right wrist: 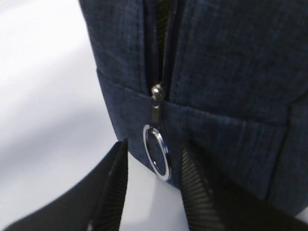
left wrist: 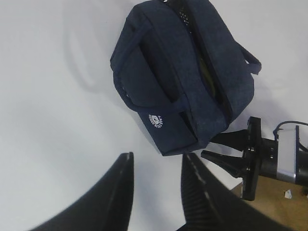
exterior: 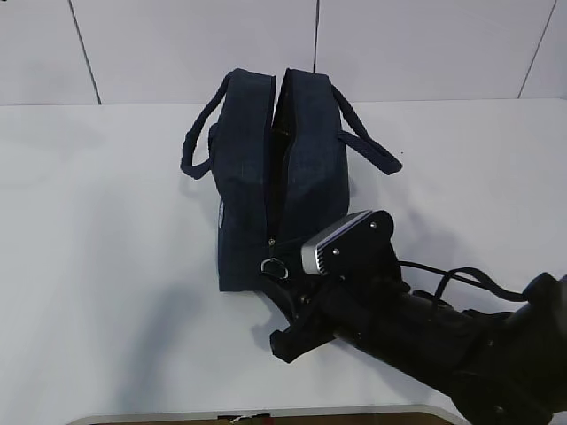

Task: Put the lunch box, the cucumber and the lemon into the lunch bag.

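The dark navy lunch bag [exterior: 297, 177] stands on the white table with its top zipper parted into a narrow slit. Its metal ring pull [right wrist: 157, 152] hangs at the near end. My right gripper [right wrist: 156, 144] is open, with the ring between its fingers but not pinched; it also shows as the right gripper [exterior: 282, 288] in the exterior view. My left gripper [left wrist: 158, 156] hovers open over bare table short of the lunch bag [left wrist: 183, 77], holding nothing. The lunch box, cucumber and lemon are hidden. A yellow-green sliver [left wrist: 207, 72] shows in the slit, too little to identify.
Two loop handles [exterior: 372, 142] hang out to either side of the bag. The table's front edge [exterior: 266, 414] runs along the bottom of the exterior view, below the right arm, whose cable [exterior: 461, 276] loops above it. A tiled wall stands behind the table.
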